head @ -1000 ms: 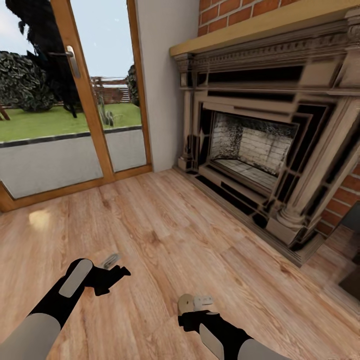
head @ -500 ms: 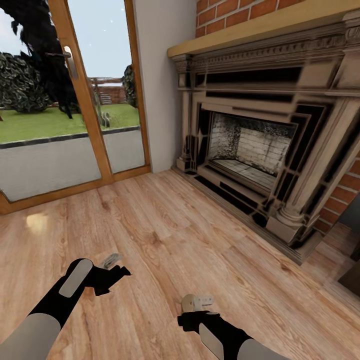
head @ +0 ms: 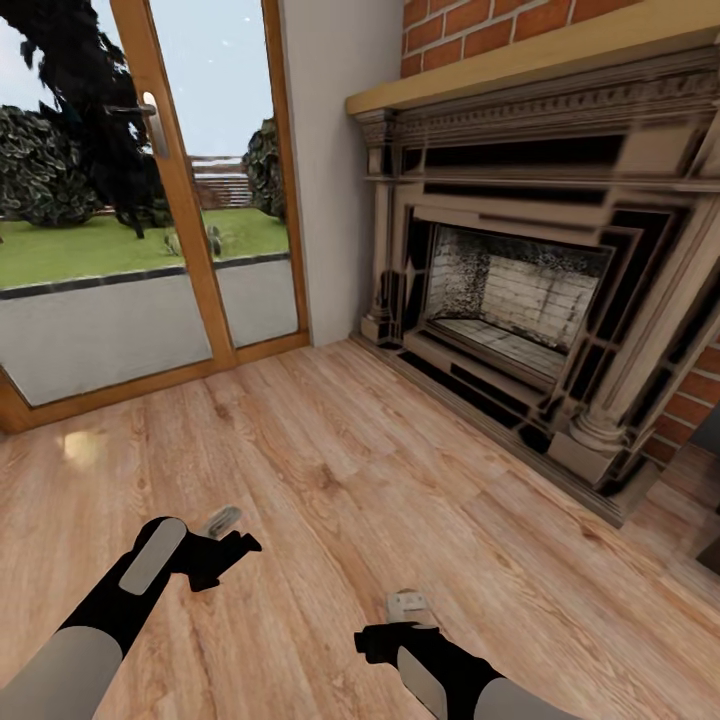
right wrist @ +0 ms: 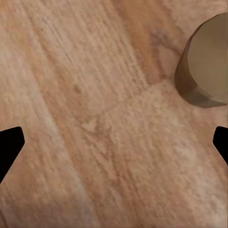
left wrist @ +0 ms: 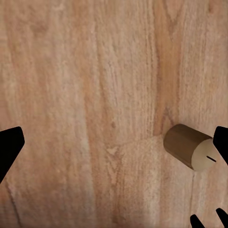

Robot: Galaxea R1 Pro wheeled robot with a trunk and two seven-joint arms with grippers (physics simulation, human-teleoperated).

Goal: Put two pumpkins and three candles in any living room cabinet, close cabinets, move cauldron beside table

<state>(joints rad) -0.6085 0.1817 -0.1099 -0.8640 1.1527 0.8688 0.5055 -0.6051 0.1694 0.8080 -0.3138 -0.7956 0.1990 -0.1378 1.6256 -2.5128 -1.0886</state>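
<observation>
The left end effector (head: pixel 222 548) hovers low over the light wood plank floor (head: pixel 330 480), its dark fingers spread apart and holding nothing; in the left wrist view its fingertips (left wrist: pixel 10 147) sit wide at the picture's two sides with bare planks between them. A candle (left wrist: pixel 191 147), a short cream-beige cylinder, stands upright on the floor just inside one of those fingertips, its pale end face turned toward the camera and no finger touching it.

The right end effector (head: pixel 405 618) hangs lower and nearer the robot's trunk, also open, its black fingertips (right wrist: pixel 9 145) set far apart in the right wrist view. The same candle (right wrist: pixel 204 61) stands ahead of the gap and off to one side, clear of both fingers. In the head view the candle is partly hidden behind the right end effector.

Open planks spread ahead of both arms. Well beyond the right end effector stands the stone-coloured fireplace surround (head: pixel 540 300) under a pale wood mantel (head: pixel 520 55) and red brick chimney (head: pixel 470 30). Ahead of the left arm a wood-framed glass door (head: pixel 180 200) bounds the floor, with lawn outside.
</observation>
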